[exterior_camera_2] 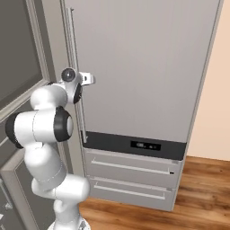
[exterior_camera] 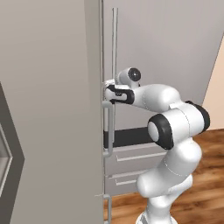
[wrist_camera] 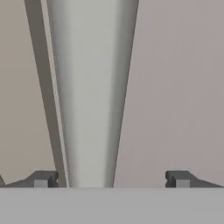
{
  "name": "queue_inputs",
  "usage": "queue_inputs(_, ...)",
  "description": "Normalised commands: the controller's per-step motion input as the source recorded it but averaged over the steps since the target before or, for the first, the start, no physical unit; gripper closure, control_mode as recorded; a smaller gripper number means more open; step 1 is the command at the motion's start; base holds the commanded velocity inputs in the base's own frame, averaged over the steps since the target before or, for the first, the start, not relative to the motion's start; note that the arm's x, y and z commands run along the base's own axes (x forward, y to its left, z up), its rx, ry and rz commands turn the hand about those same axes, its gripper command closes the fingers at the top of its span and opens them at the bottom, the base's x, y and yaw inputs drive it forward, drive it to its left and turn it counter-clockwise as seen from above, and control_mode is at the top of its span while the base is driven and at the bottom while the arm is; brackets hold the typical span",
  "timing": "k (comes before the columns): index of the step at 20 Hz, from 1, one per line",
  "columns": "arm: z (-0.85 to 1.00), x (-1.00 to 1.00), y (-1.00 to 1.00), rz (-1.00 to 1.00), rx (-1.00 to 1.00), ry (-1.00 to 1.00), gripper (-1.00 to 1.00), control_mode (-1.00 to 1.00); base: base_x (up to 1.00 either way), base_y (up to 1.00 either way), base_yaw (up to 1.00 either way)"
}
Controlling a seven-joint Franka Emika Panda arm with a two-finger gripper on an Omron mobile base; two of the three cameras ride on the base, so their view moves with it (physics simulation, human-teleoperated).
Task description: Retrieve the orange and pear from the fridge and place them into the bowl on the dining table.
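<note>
Looking along my two-finger gripper [wrist_camera: 109, 178] in the hand view, I see its dark tips spread wide at seven and five o'clock with the fridge's long, smooth grey vertical bar handle [wrist_camera: 89, 96] standing between them, nearer the left tip, and nothing is clamped. From the right base view I get the whole front of the tall pale grey-beige fridge [exterior_camera_2: 148, 67], door closed, with a black strip [exterior_camera_2: 134, 144] and two drawer fronts [exterior_camera_2: 130, 168] at six o'clock. From the left base view I get the handle [exterior_camera: 114, 43] edge-on above my gripper [exterior_camera: 107, 89], and wooden plank flooring [exterior_camera: 205, 192] at four o'clock.
</note>
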Motion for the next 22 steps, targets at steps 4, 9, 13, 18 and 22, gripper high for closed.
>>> queue_inputs(4,-0.05,0.61,0.15,0.00,0.00,0.00,1.00,-1.00,0.00,0.00,0.00)
queue_inputs(9,0.19,-0.34,0.00,-0.03,-0.02,0.17,1.00,-1.00,0.00,0.00,0.00)
queue_inputs(13,0.74,-0.98,-0.28,-0.06,-0.05,0.31,1.00,-1.00,0.00,0.00,0.00)
queue_inputs(18,0.78,-0.93,-0.58,-0.11,-0.04,0.34,1.00,-1.00,0.00,0.00,0.00)
queue_inputs(22,0.60,-0.89,-0.60,-0.14,-0.03,0.24,1.00,-1.00,0.00,0.00,0.00)
